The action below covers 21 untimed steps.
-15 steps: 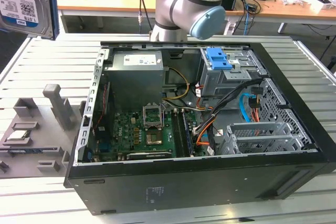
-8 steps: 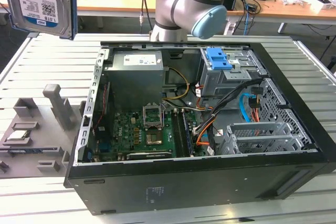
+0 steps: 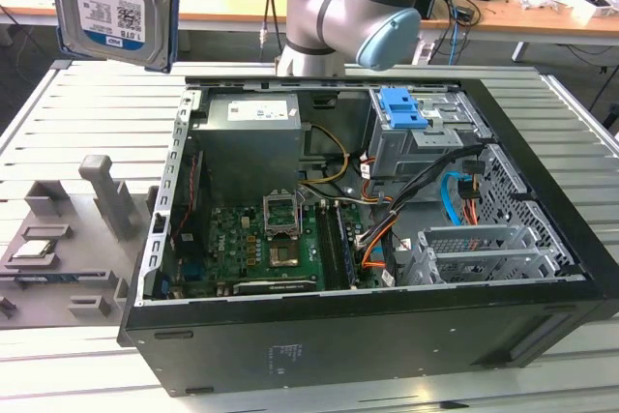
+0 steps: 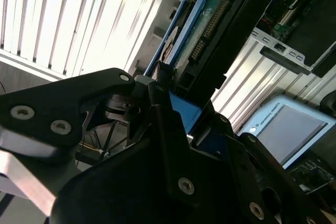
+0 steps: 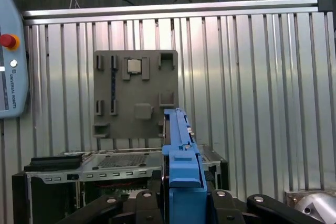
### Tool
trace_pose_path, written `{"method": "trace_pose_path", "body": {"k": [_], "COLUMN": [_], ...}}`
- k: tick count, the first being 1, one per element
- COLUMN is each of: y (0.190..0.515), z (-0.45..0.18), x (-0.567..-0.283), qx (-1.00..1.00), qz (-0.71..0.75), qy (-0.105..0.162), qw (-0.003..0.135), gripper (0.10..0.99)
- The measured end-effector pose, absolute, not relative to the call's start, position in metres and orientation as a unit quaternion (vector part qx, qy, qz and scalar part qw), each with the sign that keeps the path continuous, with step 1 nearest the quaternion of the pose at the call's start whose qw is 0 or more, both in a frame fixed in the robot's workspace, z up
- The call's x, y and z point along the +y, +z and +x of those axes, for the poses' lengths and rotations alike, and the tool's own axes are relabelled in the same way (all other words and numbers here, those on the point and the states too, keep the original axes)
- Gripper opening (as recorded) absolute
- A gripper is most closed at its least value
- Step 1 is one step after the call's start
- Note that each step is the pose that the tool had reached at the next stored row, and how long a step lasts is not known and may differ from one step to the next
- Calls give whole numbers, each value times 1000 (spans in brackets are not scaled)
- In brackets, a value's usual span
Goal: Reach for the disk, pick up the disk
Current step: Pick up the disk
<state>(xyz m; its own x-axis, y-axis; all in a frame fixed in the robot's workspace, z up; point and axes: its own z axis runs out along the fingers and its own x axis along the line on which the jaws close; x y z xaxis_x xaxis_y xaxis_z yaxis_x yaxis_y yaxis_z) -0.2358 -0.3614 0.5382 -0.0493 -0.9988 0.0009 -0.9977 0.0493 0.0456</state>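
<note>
The disk (image 3: 116, 2), silver-grey with a white-and-blue label and blue side rails, hangs high in the air at the exterior view's upper left, well above the table. In both wrist views it stands edge-on between black fingers: the disk (image 4: 210, 35) shows its blue rail and connector edge, and the disk (image 5: 181, 150) juts out from the gripper (image 5: 181, 199). My gripper (image 4: 184, 103) is shut on the disk's near end. The arm's grey and blue joints (image 3: 348, 7) sit behind the computer case.
An open black computer case (image 3: 387, 336) lies on the slatted metal table (image 3: 97, 113), with a blue latch piece (image 3: 401, 108) in its drive bay. A grey fixture plate (image 5: 136, 93) carries a small square chip (image 3: 39, 247). A teach pendant (image 5: 10, 61) rests nearby.
</note>
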Motion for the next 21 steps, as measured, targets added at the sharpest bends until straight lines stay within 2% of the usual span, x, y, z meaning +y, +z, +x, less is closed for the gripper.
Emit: {"method": "trace_pose_path", "body": {"k": [21], "y": [531], "z": [-162], "x": [-360], "qx": [-720], "qz": [694], "qy": [-18], "qw": [18], "gripper": [373]}}
